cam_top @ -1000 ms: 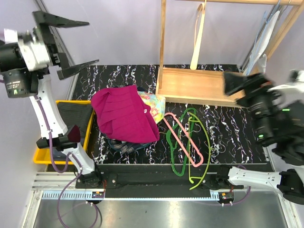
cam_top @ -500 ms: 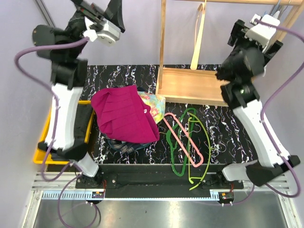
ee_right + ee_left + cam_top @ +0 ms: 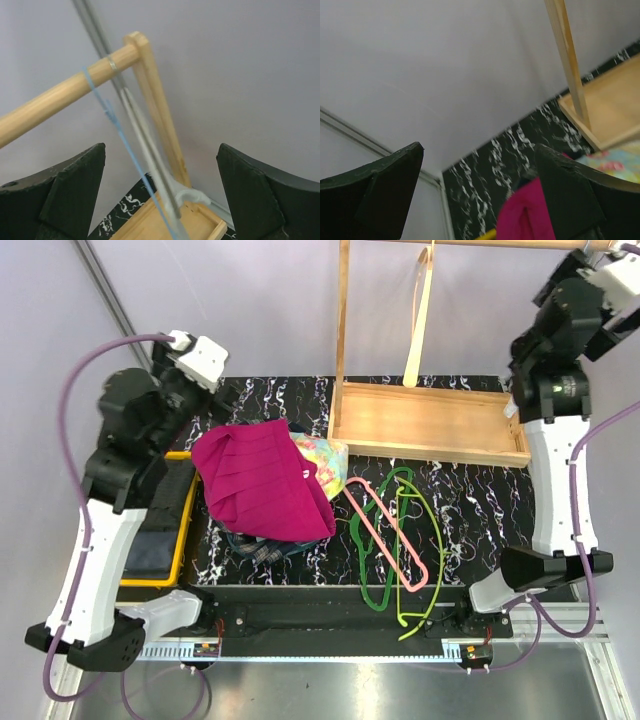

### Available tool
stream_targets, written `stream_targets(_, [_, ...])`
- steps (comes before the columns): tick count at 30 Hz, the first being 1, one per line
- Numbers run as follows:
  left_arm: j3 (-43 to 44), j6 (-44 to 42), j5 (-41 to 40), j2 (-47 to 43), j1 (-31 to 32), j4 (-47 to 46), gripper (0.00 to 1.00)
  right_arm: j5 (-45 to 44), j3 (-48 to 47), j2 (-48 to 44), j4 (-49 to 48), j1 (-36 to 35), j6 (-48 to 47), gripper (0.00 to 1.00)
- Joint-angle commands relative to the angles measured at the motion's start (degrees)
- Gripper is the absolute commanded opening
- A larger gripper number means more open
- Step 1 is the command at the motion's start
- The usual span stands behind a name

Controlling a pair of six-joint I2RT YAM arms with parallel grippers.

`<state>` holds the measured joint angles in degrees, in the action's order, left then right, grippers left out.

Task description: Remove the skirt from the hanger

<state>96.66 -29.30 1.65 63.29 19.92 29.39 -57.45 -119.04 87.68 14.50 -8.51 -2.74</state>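
Both arms are up and away from the work. Left gripper (image 3: 479,155): fingers wide apart, nothing between them, looking at the back wall and the far edge of the table (image 3: 480,510). Right gripper (image 3: 160,150): fingers also wide apart and holding nothing, up by the rail of the wooden rack (image 3: 65,95).

The skirt (image 3: 262,548) is the magenta garment on top of the pile. We also see a strip of plaid sticking out at the near edge of the magenta garment (image 3: 262,485), which lies on top of it, with the floral garment (image 3: 322,453) just behind. The green hanger (image 3: 372,595) lies flat on the table to the right, tangled with the pink hanger (image 3: 420,583) and the lime hanger (image 3: 403,615), apart from the pile, no cloth on it.

Our read is that skirt and hanger are already separated. We can't tell whether anything is caught under the pile.

If we do go back in:
- come down slowly, fingers kept apart
- keep the right arm off the rack rail and the hangers hanging there
- grip only the magenta cloth, not the plaid edge
- leave the hanger tangle alone, it will snag
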Motion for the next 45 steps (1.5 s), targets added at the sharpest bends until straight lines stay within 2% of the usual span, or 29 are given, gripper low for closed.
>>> stream_targets(1, [-4.1, 7.7, -2.0, -2.7, 0.1, 6.6, 0.99, 11.1, -1.6, 2.3, 11.6, 10.8, 16.1, 0.98])
stream_targets(2, [-4.7, 8.5, -2.0, -3.3, 0.1, 7.0, 0.99, 15.1, -1.3, 2.4, 12.7, 12.1, 20.5, 0.96])
stream_targets(5, [-5.8, 12.8, -0.1, -4.1, 0.1, 9.3, 0.99, 20.2, -0.1, 2.8, 14.1, 14.8, 25.0, 0.91])
stream_targets(9, [-6.8, 15.1, 1.2, -4.3, 0.1, 11.7, 0.99, 23.4, -0.7, 4.4, 14.1, 16.0, 27.1, 0.89])
stream_targets(17, [-10.3, 14.1, 0.7, -5.6, 0.2, 11.8, 0.99, 28.4, -2.8, 6.7, 14.2, 18.1, 29.2, 0.84])
stream_targets(21, [-11.9, 13.1, 0.3, -6.4, 0.1, 11.7, 0.99, 30.7, -2.6, 8.4, 14.2, 18.5, 30.8, 0.67])
stream_targets(22, [-12.2, 12.9, 0.1, -6.5, 0.1, 11.7, 0.99, 31.3, -2.3, 8.6, 14.2, 18.5, 31.4, 0.56])
stream_targets(24, [-12.8, 12.3, -0.5, -6.9, 0.1, 11.7, 0.99, 31.8, -2.0, 8.7, 14.2, 18.5, 31.8, 0.44])
stream_targets(25, [-13.1, 12.1, -0.6, -6.9, 0.1, 11.7, 0.99, 32.3, -1.7, 8.7, 14.2, 18.5, 32.0, 0.29])
stream_targets(27, [-13.4, 11.6, -0.6, -7.2, 0.2, 11.7, 0.99, 32.6, -1.4, 8.4, 13.9, 18.5, 32.3, 0.14])
stream_targets(28, [-13.5, 11.5, -0.6, -7.3, 0.2, 11.6, 0.99, 32.7, -1.3, 8.2, 13.7, 18.5, 32.1, 0.03])
stream_targets(29, [-13.7, 11.5, -0.7, -7.4, 0.2, 11.6, 0.99, 32.7, -1.3, 8.0, 13.4, 18.5, 32.0, 0.0])
stream_targets(36, [-14.7, 10.8, -0.8, -8.2, 0.1, 11.5, 0.99, 34.9, -4.3, 9.2, 12.7, 18.5, 31.7, 0.0])
stream_targets(45, [-16.2, 9.9, -1.6, -9.7, 0.1, 11.5, 0.99, 38.2, -17.2, 12.7, 13.4, 18.5, 29.6, 0.0])
